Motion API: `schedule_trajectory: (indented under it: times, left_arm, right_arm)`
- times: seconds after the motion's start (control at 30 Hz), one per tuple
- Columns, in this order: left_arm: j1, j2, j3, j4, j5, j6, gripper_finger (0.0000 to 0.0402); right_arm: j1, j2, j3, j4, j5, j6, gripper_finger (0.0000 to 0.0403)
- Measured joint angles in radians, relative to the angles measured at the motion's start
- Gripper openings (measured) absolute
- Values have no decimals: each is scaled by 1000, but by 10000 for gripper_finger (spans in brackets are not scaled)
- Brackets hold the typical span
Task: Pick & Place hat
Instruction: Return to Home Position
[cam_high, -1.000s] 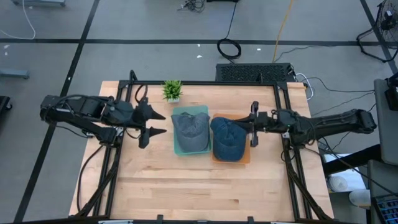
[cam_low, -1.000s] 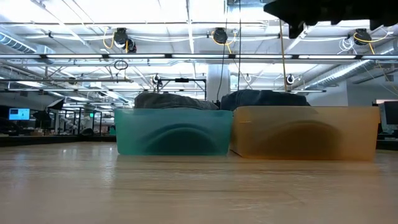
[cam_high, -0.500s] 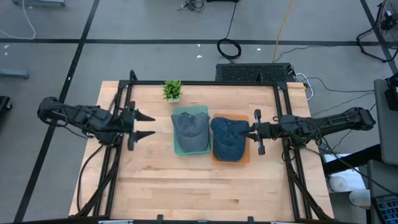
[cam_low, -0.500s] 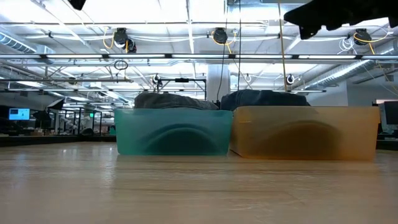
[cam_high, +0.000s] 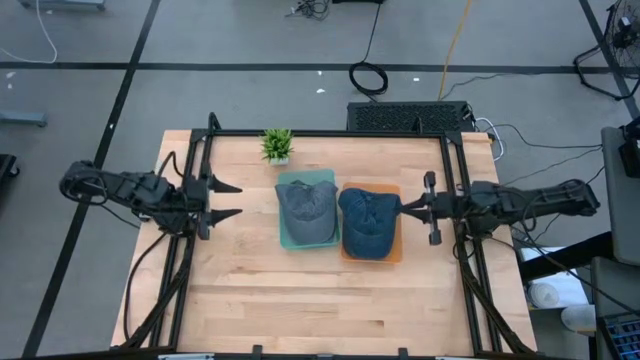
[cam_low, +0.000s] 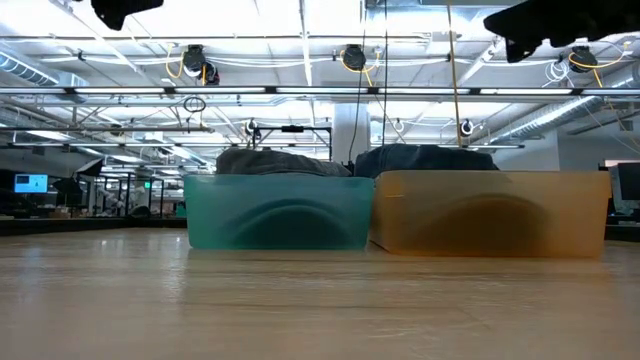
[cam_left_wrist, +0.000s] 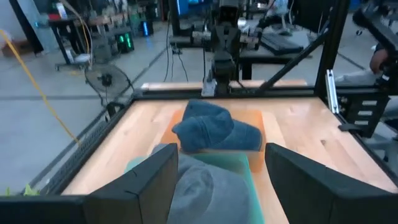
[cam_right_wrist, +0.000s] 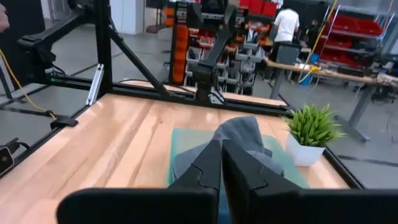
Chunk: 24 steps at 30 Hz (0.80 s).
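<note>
A grey hat (cam_high: 305, 207) lies crown up in a teal bin (cam_high: 285, 240) at the table's middle. Beside it on the right, a dark blue hat (cam_high: 365, 222) lies in an orange bin (cam_high: 396, 250). In the low view, both hat tops (cam_low: 272, 160) (cam_low: 422, 156) rise above the bin walls. My left gripper (cam_high: 238, 201) (cam_left_wrist: 221, 152) hovers open to the left of the teal bin, pointing at it. My right gripper (cam_high: 403, 207) (cam_right_wrist: 221, 155) hovers shut just right of the blue hat. Neither touches anything.
A small potted plant (cam_high: 277, 145) (cam_right_wrist: 311, 132) stands at the far edge behind the teal bin. Black frame rails (cam_high: 190, 250) run along the table's left, right and far sides. Bare wood (cam_high: 320, 305) stretches from the bins to the near edge.
My left gripper has drawn back toward the table's left edge, away from the teal bin, and sunk, staying open. My right gripper has drawn back toward the right edge, away from the blue hat, staying shut. Both hats lie still in their bins.
</note>
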<state>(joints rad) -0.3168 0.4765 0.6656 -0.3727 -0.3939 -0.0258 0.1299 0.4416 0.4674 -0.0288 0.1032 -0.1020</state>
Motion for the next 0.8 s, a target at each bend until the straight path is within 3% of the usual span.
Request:
schedule_trajectory:
  times: [0.37, 0.8]
  left_arm:
    - [1, -144, -198, 127, 0, 42, 250]
    - [1, -295, -400, 230, -1, 21, 250]
  right_arm:
    - [0, -225, -216, 96, 0, 3, 4]
    - [0, -277, -419, 371, 79, 10, 4]
